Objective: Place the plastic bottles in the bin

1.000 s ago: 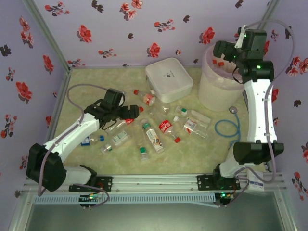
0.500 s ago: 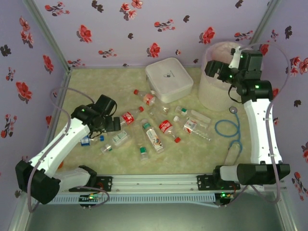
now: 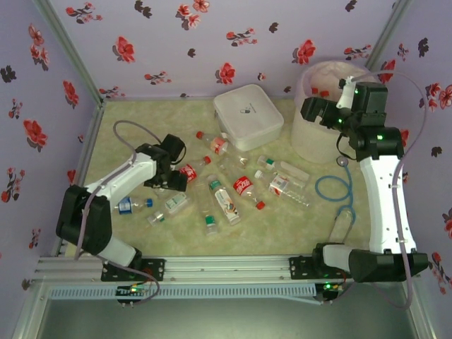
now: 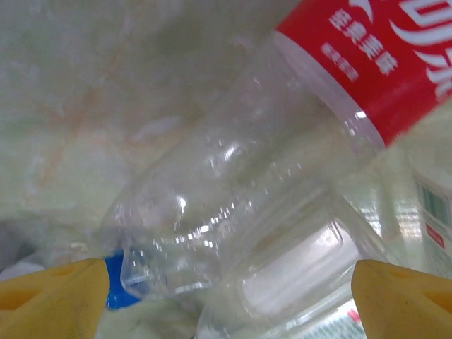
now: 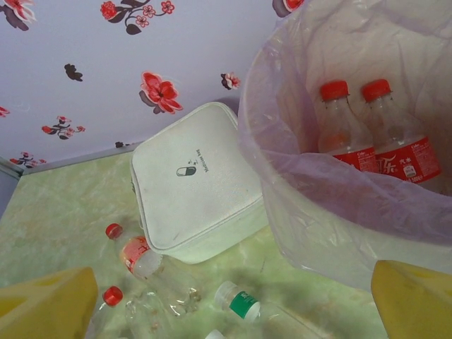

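Plastic bottles litter the table by the white box; two stand in the bin. Your left gripper straddles a cola bottle, fingers apart; your right gripper gapes beside the rim.

A flat white lidded box with a pill mark sits on the green marbled tabletop, floral wallpaper behind it, a looped blue tube well to its right.
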